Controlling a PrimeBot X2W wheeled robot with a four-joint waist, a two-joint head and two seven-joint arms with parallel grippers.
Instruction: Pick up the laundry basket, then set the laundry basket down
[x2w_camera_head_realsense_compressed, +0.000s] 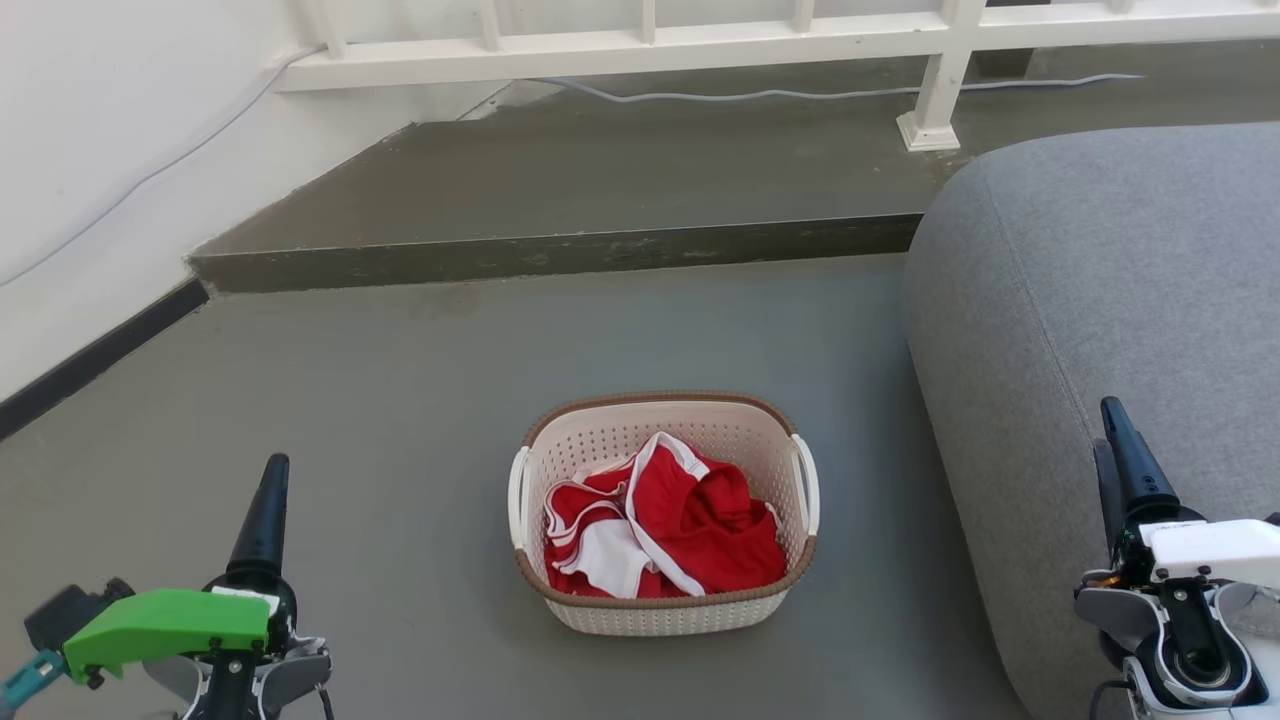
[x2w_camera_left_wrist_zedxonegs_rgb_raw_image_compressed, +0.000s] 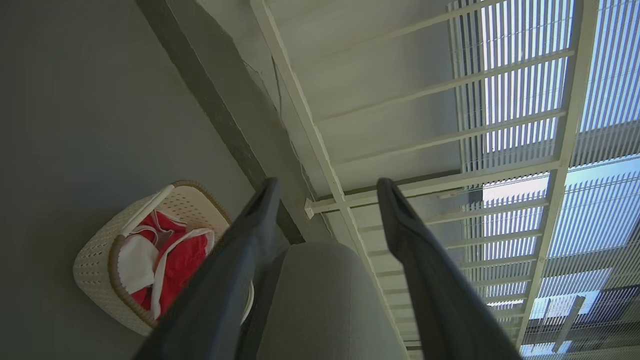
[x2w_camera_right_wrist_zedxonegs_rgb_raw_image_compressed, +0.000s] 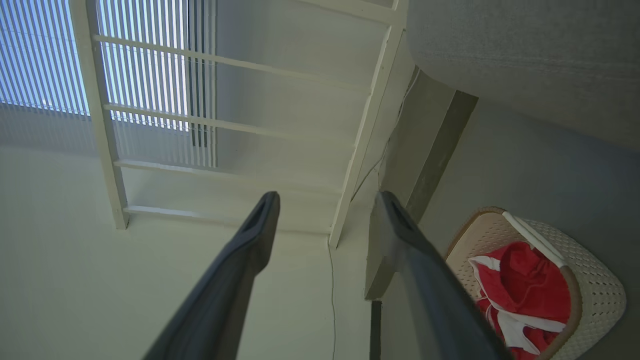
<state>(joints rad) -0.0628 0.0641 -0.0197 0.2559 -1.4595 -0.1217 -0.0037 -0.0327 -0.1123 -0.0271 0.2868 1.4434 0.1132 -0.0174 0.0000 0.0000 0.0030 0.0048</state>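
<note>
The laundry basket (x2w_camera_head_realsense_compressed: 660, 612) stands upright on the grey floor, centred in front of me: cream, perforated, with a brown rim and a white handle (x2w_camera_head_realsense_compressed: 517, 495) on each side. Red clothes with white trim (x2w_camera_head_realsense_compressed: 700, 520) lie inside it. My left gripper (x2w_camera_head_realsense_compressed: 274, 468) hovers open to the basket's lower left, well apart from it. On the lower right, over the grey cushion, my right gripper (x2w_camera_head_realsense_compressed: 1112, 415) is open too. In the left wrist view the open gripper (x2w_camera_left_wrist_zedxonegs_rgb_raw_image_compressed: 325, 186) holds nothing and the basket (x2w_camera_left_wrist_zedxonegs_rgb_raw_image_compressed: 92, 260) sits at lower left. In the right wrist view the gripper (x2w_camera_right_wrist_zedxonegs_rgb_raw_image_compressed: 325, 199) is open, the basket (x2w_camera_right_wrist_zedxonegs_rgb_raw_image_compressed: 602, 280) at lower right.
A large grey cushioned seat (x2w_camera_head_realsense_compressed: 1100, 300) fills the right side, close to the basket. A raised concrete step (x2w_camera_head_realsense_compressed: 560, 250) runs behind, with a white railing (x2w_camera_head_realsense_compressed: 640, 45) and a cable (x2w_camera_head_realsense_compressed: 760, 95) on it. A white wall (x2w_camera_head_realsense_compressed: 90, 150) with a dark skirting closes the left.
</note>
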